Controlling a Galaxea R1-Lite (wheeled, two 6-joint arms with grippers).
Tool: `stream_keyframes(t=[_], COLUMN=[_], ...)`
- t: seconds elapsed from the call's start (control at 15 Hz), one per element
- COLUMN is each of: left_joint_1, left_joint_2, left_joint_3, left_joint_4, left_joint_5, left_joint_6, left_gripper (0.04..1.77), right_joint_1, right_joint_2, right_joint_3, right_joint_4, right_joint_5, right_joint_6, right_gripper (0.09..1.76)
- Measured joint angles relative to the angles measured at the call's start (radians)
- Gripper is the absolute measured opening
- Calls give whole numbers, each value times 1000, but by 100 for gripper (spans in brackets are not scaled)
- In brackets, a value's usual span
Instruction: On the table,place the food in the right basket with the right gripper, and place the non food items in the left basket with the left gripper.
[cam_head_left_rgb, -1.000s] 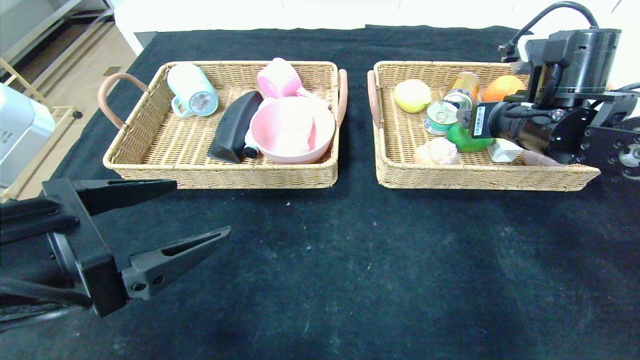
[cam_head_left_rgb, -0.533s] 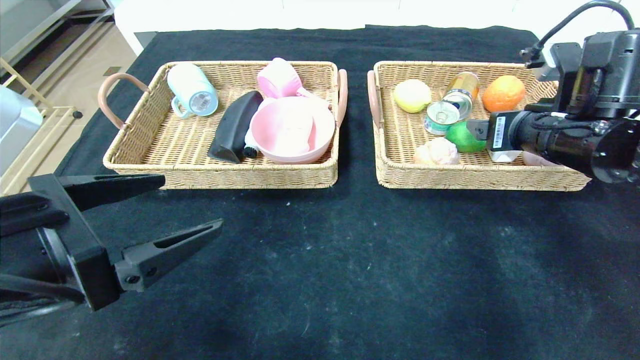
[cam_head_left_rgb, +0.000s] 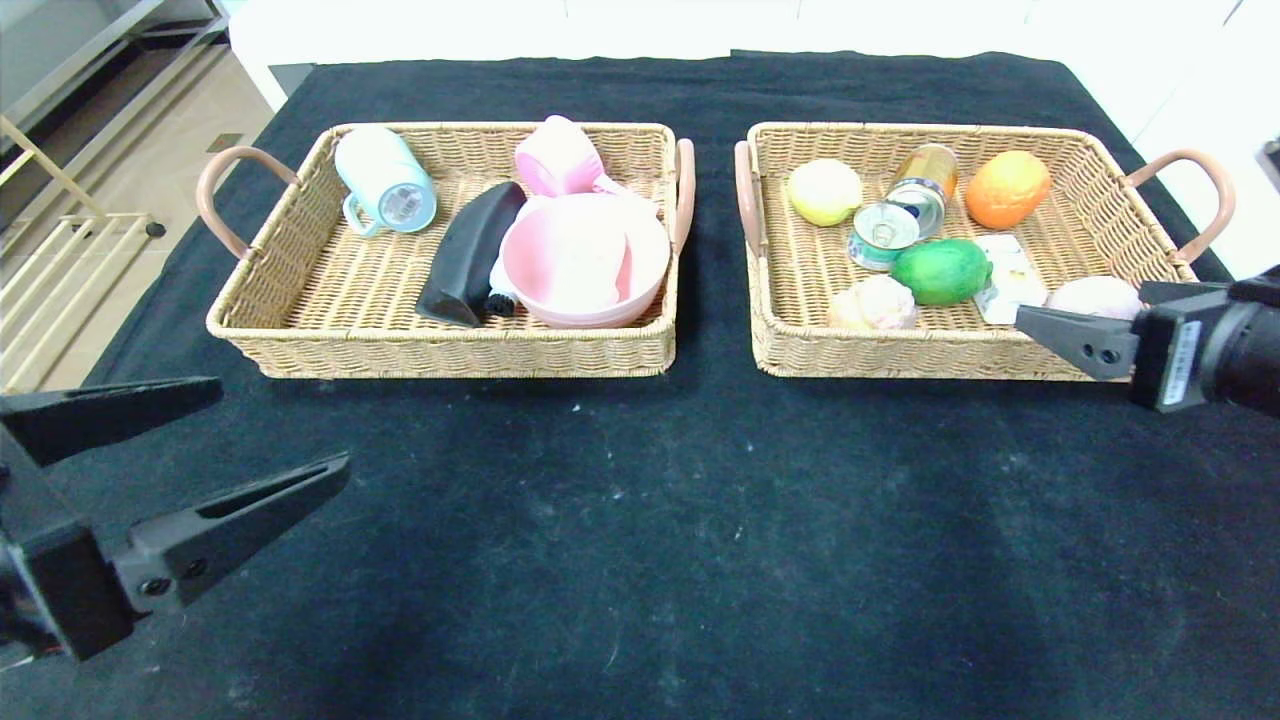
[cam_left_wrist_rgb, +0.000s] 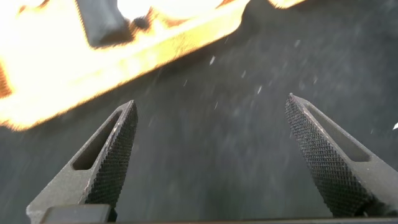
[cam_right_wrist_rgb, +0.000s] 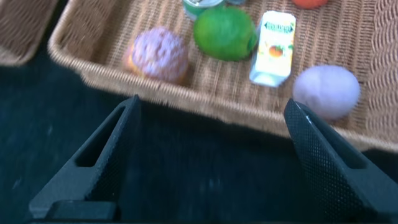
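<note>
A: Left hand (cam_head_left_rgb: 275, 435), lower left of the head frame, low over the black table (cam_head_left_rgb: 700, 520). Fingers spread wide, nothing between them.

B: Right hand (cam_right_wrist_rgb: 211, 118)?

A: Right edge of the frame, just in front of the right basket (cam_head_left_rgb: 960, 350). Fingers wide apart, holding nothing.

B: Food?

A: All in the right basket. Green fruit (cam_head_left_rgb: 940, 271) near the middle, white carton (cam_head_left_rgb: 1010, 278) lying just beside it, pale round bun (cam_head_left_rgb: 1095, 296) in the near right corner. Also a yellow fruit (cam_head_left_rgb: 823, 191), an orange fruit (cam_head_left_rgb: 1007, 188), two cans (cam_head_left_rgb: 883, 235) and a pinkish lump (cam_head_left_rgb: 878, 302).

B: Non-food?

A: Left basket (cam_head_left_rgb: 450, 350), upper left. Blue mug (cam_head_left_rgb: 385, 182) on its side, pink bowl (cam_head_left_rgb: 585, 258), pink bottle (cam_head_left_rgb: 558, 155) behind the bowl, a black brush (cam_head_left_rgb: 468, 255) between mug and bowl.
</note>
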Motion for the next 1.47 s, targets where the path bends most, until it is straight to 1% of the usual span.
stream_keyframes(t=[0.2, 0.4, 0.6, 0.73, 0.8, 0.93, 1.13, 1.2, 1.33, 1.4, 1.47], left_joint_1=[28, 35, 46, 88, 109, 142, 184, 199, 243, 266, 291], left_joint_2=[-115, -245, -367, -427, -450, -488, -540, -555, -573, -578, -584], left_joint_3=[-3, -11, -49, -75, -92, -143, -233, -254, -285, -303, -312], left_joint_4=[143, 272, 435, 479, 497, 593, 723, 747, 756, 759, 766], left_joint_5=[38, 69, 90, 86, 80, 74, 56, 49, 49, 36, 10], left_joint_6=[-2, -4, -7, -1, 1, 3, 16, 20, 39, 44, 46], left_gripper=[172, 172, 172, 172, 172, 172, 172, 172, 172, 172, 172], right_joint_1=[2, 9, -6, -26, -50, -106, -192, -221, -273, -292, -309], right_joint_2=[-156, -314, -459, -553, -587, -661, -756, -782, -822, -839, -858], right_joint_3=[74, 93, 45, -13, -29, -46, -95, -117, -154, -164, -166], right_joint_4=[106, 289, 476, 649, 689, 760, 942, 973, 1026, 1040, 1057], right_joint_5=[49, 77, 79, 83, 91, 135, 257, 274, 282, 283, 285], right_joint_6=[-13, -18, -16, -15, -15, -10, 20, 24, 25, 25, 25], right_gripper=[169, 169, 170, 170, 170, 170, 170, 170, 170, 170, 170])
